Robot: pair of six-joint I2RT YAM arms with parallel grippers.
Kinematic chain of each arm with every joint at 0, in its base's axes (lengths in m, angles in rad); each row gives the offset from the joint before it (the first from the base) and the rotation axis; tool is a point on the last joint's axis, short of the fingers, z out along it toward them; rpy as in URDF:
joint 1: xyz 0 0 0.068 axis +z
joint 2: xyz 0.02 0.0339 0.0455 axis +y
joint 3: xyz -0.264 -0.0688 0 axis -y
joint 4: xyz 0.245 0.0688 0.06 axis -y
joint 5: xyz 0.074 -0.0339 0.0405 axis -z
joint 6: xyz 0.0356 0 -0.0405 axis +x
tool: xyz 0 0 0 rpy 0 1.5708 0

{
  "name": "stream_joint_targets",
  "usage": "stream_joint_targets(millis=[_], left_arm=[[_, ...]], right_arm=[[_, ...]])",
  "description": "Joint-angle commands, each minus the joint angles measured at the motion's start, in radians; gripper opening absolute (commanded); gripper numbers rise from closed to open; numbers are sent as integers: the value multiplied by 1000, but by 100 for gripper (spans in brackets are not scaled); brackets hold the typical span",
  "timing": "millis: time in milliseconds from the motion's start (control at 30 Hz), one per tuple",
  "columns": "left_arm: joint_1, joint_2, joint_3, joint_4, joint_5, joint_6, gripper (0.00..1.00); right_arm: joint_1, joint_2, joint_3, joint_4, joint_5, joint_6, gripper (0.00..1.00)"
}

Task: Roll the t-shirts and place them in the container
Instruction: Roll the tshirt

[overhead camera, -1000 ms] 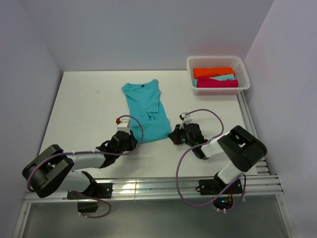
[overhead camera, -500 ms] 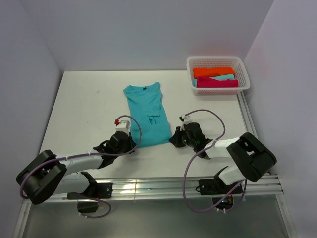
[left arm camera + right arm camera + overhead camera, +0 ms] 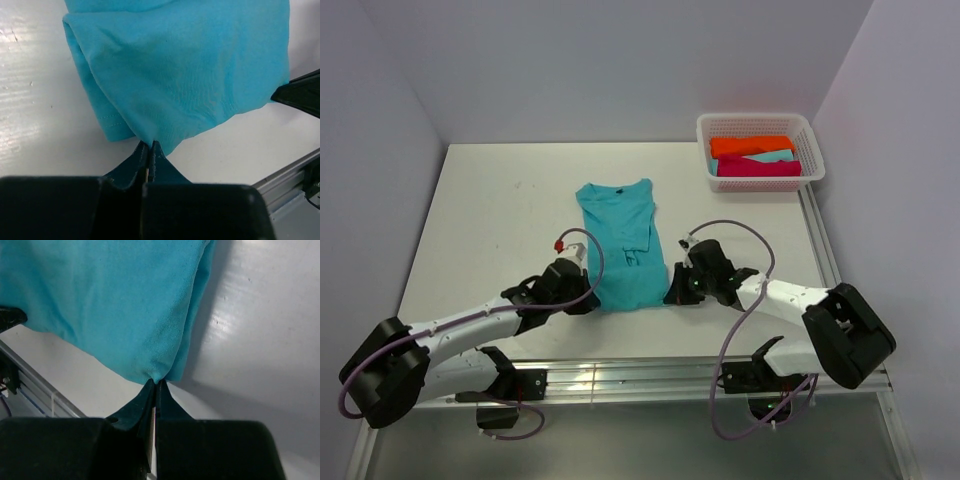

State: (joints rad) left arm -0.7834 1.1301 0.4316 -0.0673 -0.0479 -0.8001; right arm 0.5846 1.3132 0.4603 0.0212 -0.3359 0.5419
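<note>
A teal t-shirt (image 3: 623, 240) lies folded lengthwise in the middle of the table, neck label at the far end. My left gripper (image 3: 590, 300) is shut on its near left hem corner, seen in the left wrist view (image 3: 150, 142). My right gripper (image 3: 670, 296) is shut on the near right hem corner, seen in the right wrist view (image 3: 156, 381). The hem stretches between the two grippers, slightly lifted. Orange (image 3: 751, 145), pale aqua (image 3: 772, 157) and magenta (image 3: 758, 168) t-shirt bundles lie in the basket.
A white mesh basket (image 3: 804, 127) stands at the far right corner. The metal rail (image 3: 620, 375) runs along the table's near edge, just behind both grippers. White walls close in the table on three sides.
Both arms have drawn back slightly. The teal shirt has slid toward the near edge and slightly right, its hem held by both grippers throughout.
</note>
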Motion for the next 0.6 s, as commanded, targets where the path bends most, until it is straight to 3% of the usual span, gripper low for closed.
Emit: stream_joint_targets(millis=[0,233,567], left_arm=[[-5,-27,61,-98,58,-34,0],[-7,-16,125,-186,111,-50,0],[6,11,237,-287,117,-54,0]], right_arm=[[3,-55,69,-187,-29,-2,0],[3,-81,149,-365,-51,-40,0],[-34,-19,282,-452,-112,-85,0]])
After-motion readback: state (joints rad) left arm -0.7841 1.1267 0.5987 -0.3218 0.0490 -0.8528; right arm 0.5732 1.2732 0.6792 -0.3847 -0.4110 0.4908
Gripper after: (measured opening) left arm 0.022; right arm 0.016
